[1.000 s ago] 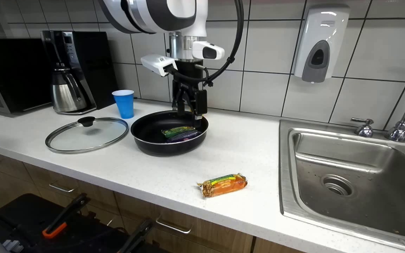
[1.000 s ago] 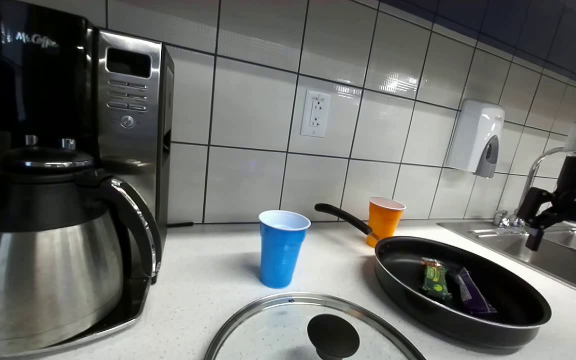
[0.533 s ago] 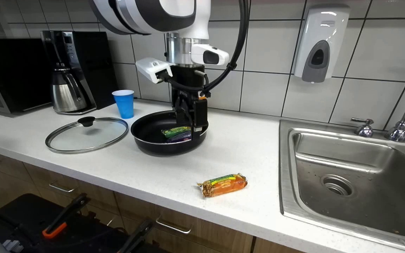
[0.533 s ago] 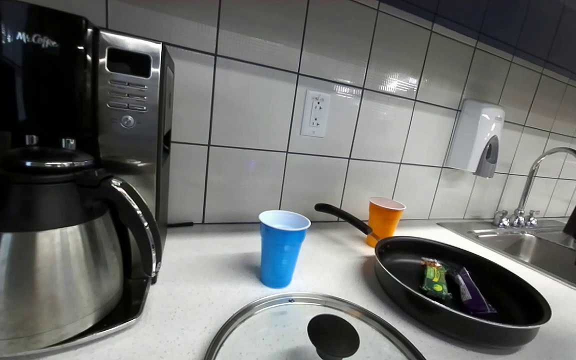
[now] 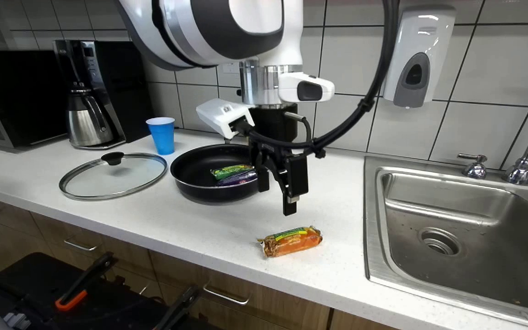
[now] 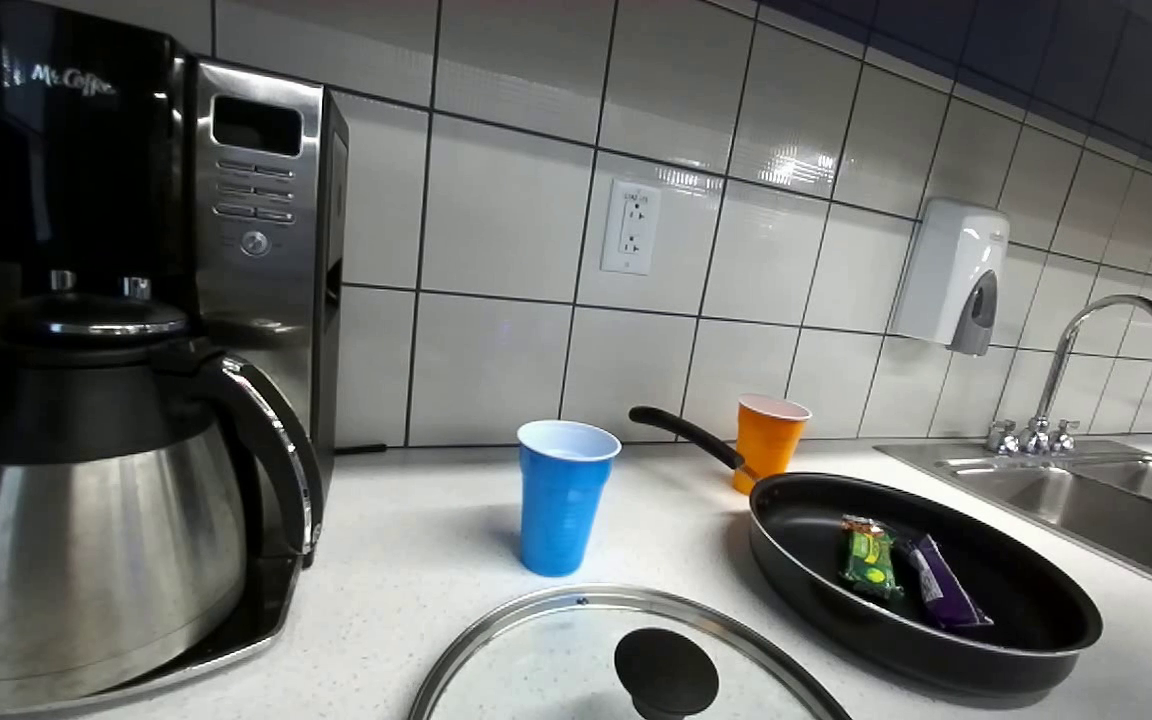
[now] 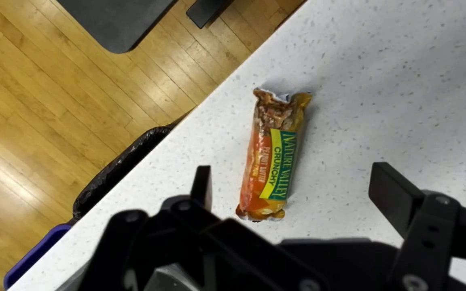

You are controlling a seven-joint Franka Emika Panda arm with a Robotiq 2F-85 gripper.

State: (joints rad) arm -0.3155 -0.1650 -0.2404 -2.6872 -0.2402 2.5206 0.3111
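Snack bar [image 7: 271, 165], orange-wrapped: it lies on the pale counter [image 7: 362, 121] near the front edge, well apart from the black pan [image 5: 213, 195]. The gripper [image 7: 291, 186] hangs over the counter, near the bar, with its jaws spread wide and nothing held; in the wrist view the bar shows between the fingers [image 7: 392, 198], seemingly nearer to one than to the other. In both exterior views a green bar [image 6: 871, 562] and a purple bar [image 6: 944, 588] lie side by side in the pan. The off-centre placing is judged the likeliest source of error: one finger could meet the bar first and push or turn it, and, with the edge so near, a hard shove might send it to the floor [image 7: 55, 101]. The crinkled wrapper could slip in a shallow grip, while too low a descent could press the fingertips against the counter.
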